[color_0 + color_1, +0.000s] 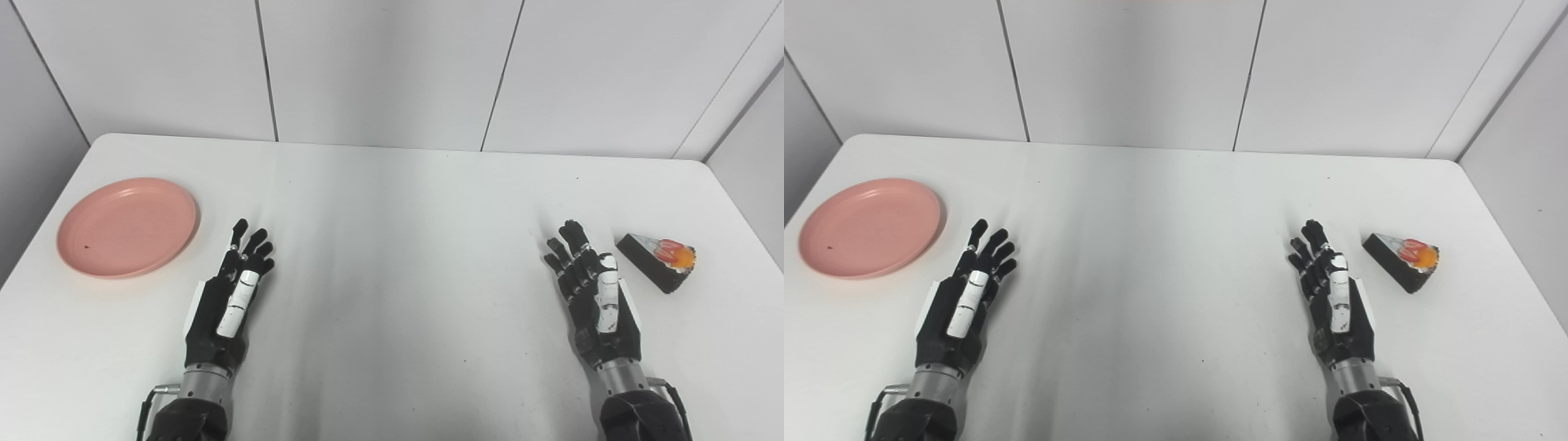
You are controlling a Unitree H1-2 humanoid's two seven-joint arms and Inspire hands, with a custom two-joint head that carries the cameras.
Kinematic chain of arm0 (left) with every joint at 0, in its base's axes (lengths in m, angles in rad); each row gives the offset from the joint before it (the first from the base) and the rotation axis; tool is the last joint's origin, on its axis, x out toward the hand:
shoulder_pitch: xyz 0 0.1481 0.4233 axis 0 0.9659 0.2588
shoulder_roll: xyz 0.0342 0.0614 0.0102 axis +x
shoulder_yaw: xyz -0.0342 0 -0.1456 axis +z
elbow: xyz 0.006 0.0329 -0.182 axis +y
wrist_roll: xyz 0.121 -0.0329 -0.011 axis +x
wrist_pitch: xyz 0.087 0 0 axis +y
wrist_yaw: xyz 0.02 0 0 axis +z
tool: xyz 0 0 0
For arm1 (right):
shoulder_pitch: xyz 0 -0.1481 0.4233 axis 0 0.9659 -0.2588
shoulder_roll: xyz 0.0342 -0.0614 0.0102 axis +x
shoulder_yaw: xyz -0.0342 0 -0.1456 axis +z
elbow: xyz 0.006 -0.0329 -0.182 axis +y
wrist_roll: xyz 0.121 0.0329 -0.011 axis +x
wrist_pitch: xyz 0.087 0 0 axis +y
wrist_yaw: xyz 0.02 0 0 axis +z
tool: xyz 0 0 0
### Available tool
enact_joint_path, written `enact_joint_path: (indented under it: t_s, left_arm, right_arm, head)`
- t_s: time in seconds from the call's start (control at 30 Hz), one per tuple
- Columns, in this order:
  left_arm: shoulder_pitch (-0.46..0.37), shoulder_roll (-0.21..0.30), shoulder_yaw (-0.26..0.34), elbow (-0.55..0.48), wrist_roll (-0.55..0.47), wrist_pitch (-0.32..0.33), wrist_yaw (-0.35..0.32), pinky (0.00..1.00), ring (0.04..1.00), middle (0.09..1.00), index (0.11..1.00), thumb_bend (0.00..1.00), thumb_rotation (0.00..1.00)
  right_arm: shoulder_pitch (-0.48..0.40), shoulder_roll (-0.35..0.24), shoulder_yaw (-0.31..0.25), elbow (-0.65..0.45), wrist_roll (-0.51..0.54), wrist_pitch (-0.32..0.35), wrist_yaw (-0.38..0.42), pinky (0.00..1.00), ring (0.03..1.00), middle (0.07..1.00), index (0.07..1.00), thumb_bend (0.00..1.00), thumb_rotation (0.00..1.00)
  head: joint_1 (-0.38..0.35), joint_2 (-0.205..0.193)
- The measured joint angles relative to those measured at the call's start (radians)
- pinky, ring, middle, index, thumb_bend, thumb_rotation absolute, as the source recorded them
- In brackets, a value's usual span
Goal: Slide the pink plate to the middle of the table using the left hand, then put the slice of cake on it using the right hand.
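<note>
Wide white table [392, 257], bare across the middle. Near its left edge, pink plate [127, 226]: round, shallow, raised rim, one tiny dark speck. Left hand [229, 300] just beside it, fingers spread, holding nothing. Right hand [591, 294] likewise outstretched and empty. Just right of that, slice of cake [658, 260]: dark wedge, red and orange topping. No readable writing.

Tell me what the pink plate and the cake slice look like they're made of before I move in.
Pink plate: likely matte plastic, uniform colour, soft dull sheen, thin raised rim. Slice of cake: probably a toy replica, dark wedge with crisp edges and glossy red-orange topping; real or fake can't be settled from here. Both hands are open and clear of them.
</note>
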Motion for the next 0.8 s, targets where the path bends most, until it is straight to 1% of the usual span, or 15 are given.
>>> enact_joint_path:
  t_s: [0.1,0.23,0.33,0.37,0.43,0.47,0.5,0.53,0.57,0.6,0.63,0.67,0.73,0.8]
  left_arm:
    - [0.000,-0.001,-0.005,0.018,0.008,-0.021,0.000,0.93,0.938,0.947,0.992,0.74,0.75]
    - [0.000,-0.003,-0.012,0.033,0.017,-0.043,0.000,0.93,0.938,0.949,0.994,0.72,0.75]
    - [-0.003,-0.007,-0.017,0.041,0.017,-0.068,0.000,0.93,0.940,0.951,0.995,0.72,0.75]
    - [-0.006,-0.008,-0.018,0.045,0.018,-0.071,0.001,0.94,0.942,0.954,0.998,0.70,0.76]
    - [-0.013,-0.009,-0.023,0.056,0.019,-0.083,0.001,0.94,0.946,0.959,1.000,0.68,0.76]
    - [-0.018,-0.011,-0.025,0.064,0.019,-0.094,0.002,0.94,0.948,0.960,1.000,0.67,0.75]
    - [-0.022,-0.013,-0.025,0.068,0.019,-0.104,0.002,0.94,0.950,0.961,1.000,0.67,0.75]
    - [-0.027,-0.016,-0.025,0.073,0.019,-0.108,0.002,0.94,0.950,0.961,1.000,0.66,0.75]
    - [-0.031,-0.020,-0.026,0.078,0.019,-0.112,0.002,0.94,0.950,0.961,1.000,0.66,0.75]
    - [-0.034,-0.022,-0.027,0.082,0.019,-0.115,0.003,0.94,0.950,0.960,1.000,0.66,0.75]
    - [-0.038,-0.024,-0.029,0.087,0.019,-0.120,0.003,0.94,0.946,0.959,1.000,0.65,0.75]
    - [-0.041,-0.026,-0.030,0.093,0.021,-0.131,0.003,0.94,0.945,0.959,1.000,0.64,0.75]
    - [-0.047,-0.026,-0.034,0.103,0.022,-0.150,0.003,0.93,0.941,0.956,1.000,0.63,0.76]
    - [-0.048,-0.026,-0.035,0.108,0.029,-0.155,0.003,0.92,0.938,0.951,1.000,0.62,0.76]
  right_arm:
    - [-0.001,-0.004,-0.002,0.003,0.009,0.000,0.011,0.97,0.957,0.981,0.949,0.79,0.99]
    - [-0.001,-0.004,-0.006,0.005,0.033,0.000,0.022,0.98,0.958,0.983,0.949,0.80,0.98]
    - [-0.001,-0.005,-0.007,0.007,0.042,0.000,0.032,0.97,0.954,0.980,0.948,0.80,0.98]
    - [-0.001,-0.006,-0.007,0.008,0.043,0.000,0.033,0.97,0.952,0.977,0.948,0.79,0.98]
    - [-0.001,-0.006,-0.009,0.007,0.046,0.000,0.033,0.95,0.945,0.970,0.947,0.79,0.99]
    - [-0.001,-0.006,-0.009,0.007,0.046,0.001,0.033,0.94,0.937,0.963,0.942,0.80,0.98]
    - [-0.001,-0.007,-0.009,0.007,0.046,0.001,0.032,0.93,0.931,0.958,0.937,0.81,0.98]
    - [-0.001,-0.007,-0.009,0.007,0.045,0.001,0.031,0.92,0.924,0.952,0.930,0.82,0.98]
    - [-0.002,-0.008,-0.009,0.008,0.044,0.001,0.030,0.92,0.923,0.952,0.929,0.82,0.98]
    - [-0.002,-0.008,-0.009,0.011,0.043,0.001,0.029,0.92,0.921,0.950,0.927,0.83,0.97]
    - [-0.002,-0.009,-0.009,0.014,0.043,0.001,0.029,0.91,0.922,0.948,0.926,0.84,0.97]
    - [-0.004,-0.009,-0.009,0.017,0.043,0.001,0.029,0.91,0.922,0.947,0.925,0.84,0.97]
    - [-0.007,-0.011,-0.010,0.023,0.044,0.001,0.030,0.92,0.924,0.946,0.928,0.85,0.96]
    - [-0.011,-0.013,-0.012,0.029,0.047,0.001,0.031,0.93,0.933,0.951,0.935,0.84,0.96]
  head:
    - [0.020,-0.014]
    - [0.058,-0.044]
    - [0.074,-0.057]
    - [0.074,-0.057]
    - [0.093,-0.081]
    - [0.094,-0.081]
    - [0.101,-0.093]
    - [0.101,-0.094]
    - [0.101,-0.094]
    - [0.106,-0.106]
    - [0.106,-0.106]
    - [0.107,-0.120]
    - [0.104,-0.127]
    - [0.103,-0.130]
